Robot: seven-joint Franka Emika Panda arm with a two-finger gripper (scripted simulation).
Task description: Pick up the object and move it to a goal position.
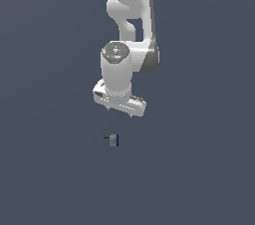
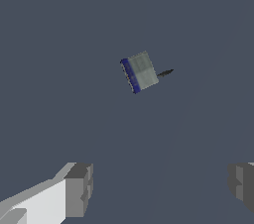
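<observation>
The object (image 1: 113, 140) is a tiny grey-green block with a dark blue side and a thin dark stub, lying on the flat grey surface below the arm in the exterior view. In the wrist view the object (image 2: 140, 72) lies ahead of the fingers, apart from them. My gripper (image 1: 119, 110) hangs above the block, a short way off it, and stands open. Both fingertips (image 2: 78, 190) show wide apart in the wrist view with nothing between them.
The white arm (image 1: 129, 20) rises from the gripper to the upper edge of the exterior view. Around the block lies only the uniform dark grey surface (image 1: 199, 169).
</observation>
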